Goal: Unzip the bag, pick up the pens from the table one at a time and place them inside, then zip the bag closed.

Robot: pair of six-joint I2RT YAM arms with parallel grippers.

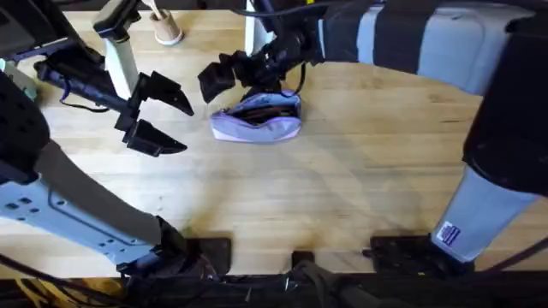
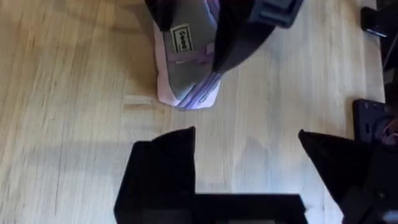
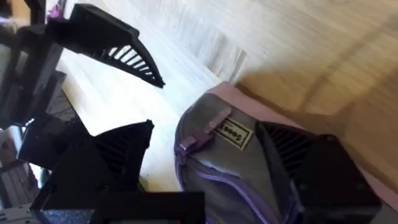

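Task status: the bag (image 1: 256,120) lies on the tabletop (image 1: 342,188) toward the far side, slightly left of centre. In the overhead view its top seam stands apart, with dark and reddish items visible inside; these appear to be the pens (image 1: 261,109). No loose pen can be made out on the bare wood in view. Judged from this, unzipping and loading are complete or nearly so, and closing the zipper remains.

Right gripper (image 1: 224,74): positioned at the far left end of the bag. Its fingers are spread wide and hold nothing. In the right wrist view one finger (image 3: 311,168) overlaps the bag's grey-and-purple end beside the zipper pull (image 3: 189,142); actual contact cannot be confirmed.

Left gripper (image 1: 167,120): positioned left of the bag, clear of it, with bare tabletop between. Its fingers are spread wide and empty, pointing toward the bag's end.
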